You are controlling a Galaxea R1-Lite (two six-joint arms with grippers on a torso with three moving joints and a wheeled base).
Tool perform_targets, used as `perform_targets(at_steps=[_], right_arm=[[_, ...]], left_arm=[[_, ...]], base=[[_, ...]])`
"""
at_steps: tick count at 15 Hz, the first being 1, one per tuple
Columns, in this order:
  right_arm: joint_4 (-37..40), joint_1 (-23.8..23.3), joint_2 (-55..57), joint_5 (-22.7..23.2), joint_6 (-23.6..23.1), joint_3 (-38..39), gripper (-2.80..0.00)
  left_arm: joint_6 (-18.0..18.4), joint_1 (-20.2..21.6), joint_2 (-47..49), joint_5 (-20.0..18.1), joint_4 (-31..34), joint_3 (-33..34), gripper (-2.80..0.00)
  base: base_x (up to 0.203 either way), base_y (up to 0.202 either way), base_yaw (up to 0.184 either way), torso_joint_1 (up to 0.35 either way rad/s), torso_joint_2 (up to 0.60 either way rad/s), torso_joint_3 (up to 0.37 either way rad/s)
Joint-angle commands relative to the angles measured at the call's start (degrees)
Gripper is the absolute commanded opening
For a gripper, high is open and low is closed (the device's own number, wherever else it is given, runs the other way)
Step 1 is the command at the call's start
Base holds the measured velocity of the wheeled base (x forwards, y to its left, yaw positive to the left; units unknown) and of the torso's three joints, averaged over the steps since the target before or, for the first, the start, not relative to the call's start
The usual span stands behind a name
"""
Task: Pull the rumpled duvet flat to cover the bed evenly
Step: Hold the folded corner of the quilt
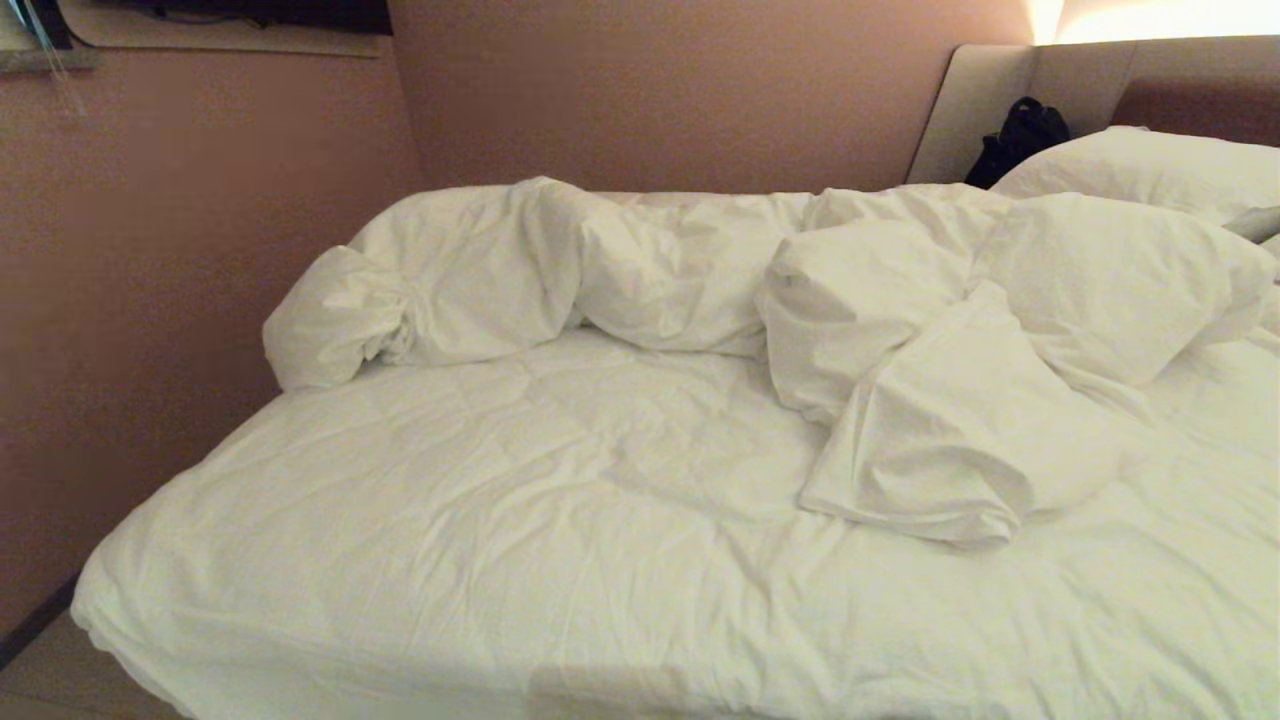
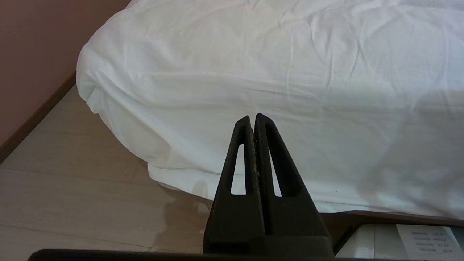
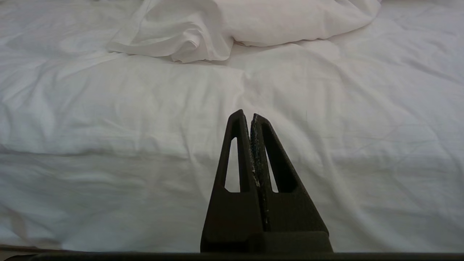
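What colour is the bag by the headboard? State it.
Black; the head view shows it best.

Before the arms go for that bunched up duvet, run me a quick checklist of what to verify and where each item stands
1. Duvet flat: not ok, heaped along the bed's far side.
2. Graspable fold near: ok, a flap lies toward the robot.
3. Left pincer empty: ok, shut on nothing.
4. Right pincer empty: ok, shut on nothing.
5. Pincers opened for grasping: not ok.
6. Pillows clear of duvet: cannot tell.
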Motion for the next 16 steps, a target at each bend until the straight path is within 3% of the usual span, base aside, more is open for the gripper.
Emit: perform_targets(at_steps=[1, 16], right_arm=[[-0.01, 0.00, -0.02, -0.20, -0.29, 0.00, -2.80], [0.17, 0.00, -0.02, 0.08, -0.55, 0.00, -2.80]], left_arm=[[0.02, 0.02, 0.00, 0.00, 0.07, 0.00, -2.80], [0.02, 0.02, 0.00, 0.00, 0.07, 0.00, -2.80]], base=[[0.000, 0.000, 0.000, 0.000, 0.00, 0.000], [0.000, 0.000, 0.000, 0.000, 0.00, 0.000]])
